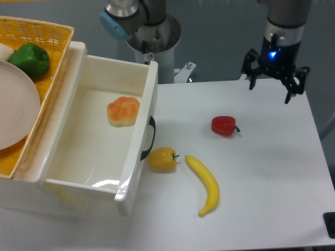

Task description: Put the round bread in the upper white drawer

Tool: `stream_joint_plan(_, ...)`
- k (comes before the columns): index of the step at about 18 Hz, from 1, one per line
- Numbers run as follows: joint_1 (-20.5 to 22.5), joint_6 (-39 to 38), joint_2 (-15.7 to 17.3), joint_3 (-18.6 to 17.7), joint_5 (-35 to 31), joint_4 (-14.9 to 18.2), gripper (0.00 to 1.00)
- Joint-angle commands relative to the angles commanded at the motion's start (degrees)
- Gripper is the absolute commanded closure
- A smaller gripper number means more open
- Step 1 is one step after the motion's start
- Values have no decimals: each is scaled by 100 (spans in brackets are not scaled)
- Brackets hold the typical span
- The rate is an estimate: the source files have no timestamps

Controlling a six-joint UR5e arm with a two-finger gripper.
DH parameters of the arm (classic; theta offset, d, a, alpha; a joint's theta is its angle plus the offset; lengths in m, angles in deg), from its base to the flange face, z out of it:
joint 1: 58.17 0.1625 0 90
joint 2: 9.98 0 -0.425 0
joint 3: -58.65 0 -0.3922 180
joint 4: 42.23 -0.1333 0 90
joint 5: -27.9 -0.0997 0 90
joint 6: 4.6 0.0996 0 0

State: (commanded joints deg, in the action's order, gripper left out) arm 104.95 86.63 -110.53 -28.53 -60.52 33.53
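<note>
The round bread [123, 111], an orange and pale yellow lobed bun, lies inside the upper white drawer [137, 146], near its far right side. The drawer is pulled open, with its black curved handle [151, 138] facing right. My gripper [270, 87] hangs above the far right of the table, well away from the drawer. Its fingers are spread and nothing is between them.
A yellow bell pepper [162, 159] sits right next to the drawer handle. A banana [205, 184] lies beside it and a red bell pepper [224, 125] farther back. A yellow wicker basket [31, 36] with a green pepper [30, 59] and white plate [13, 107] tops the drawer unit.
</note>
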Motion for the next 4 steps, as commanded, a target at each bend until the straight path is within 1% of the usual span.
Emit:
stream_joint_plan(1, 0, 0, 18, -88, 0, -35, 0)
stream_joint_plan(4, -26, 0, -26, -141, 0, -44, 0)
